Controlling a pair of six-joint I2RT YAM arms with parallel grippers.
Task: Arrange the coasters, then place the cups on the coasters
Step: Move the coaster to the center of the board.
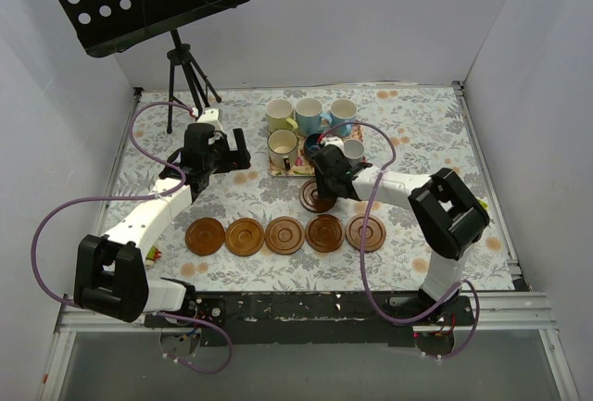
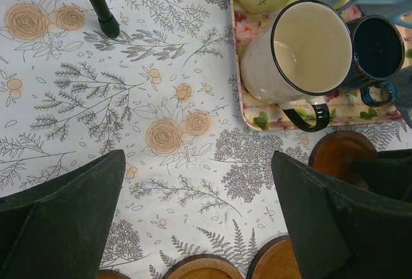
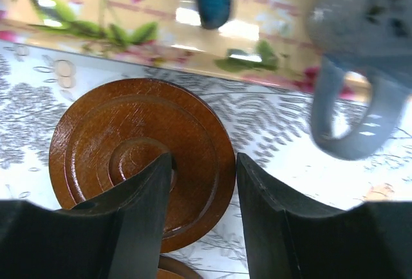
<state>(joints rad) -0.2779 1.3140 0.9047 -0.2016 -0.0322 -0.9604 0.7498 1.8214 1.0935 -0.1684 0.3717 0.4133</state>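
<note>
Coasters [image 1: 284, 235] are thin, rigid wooden discs: light, not fragile, with a glossy grooved face that I judge slippery under hard fingers. Five lie in a row near the front of the bench [image 1: 417, 132]. The sixth coaster [image 3: 129, 131] lies flat behind that row, just in front of the flowered tray [image 3: 129, 40] and directly under my right hand [image 3: 205, 163]. That hand is partly spread, one finger over the disc's centre ring and the other at its right rim. A gap shows between the fingers, and I do not see them pinching anything. Since the disc lies flush on the bench, I judge the workable hold to be across the rim, one finger on the grooved face and one outside the edge. Sliding it along the bench is the alternative. Cups [image 1: 309, 114] stand on the tray close behind; they are heavier, brittle ceramic, best taken by the wall or rim. My left hand [image 2: 198, 160] is spread wide and empty above the bench, left of the tray.
</note>
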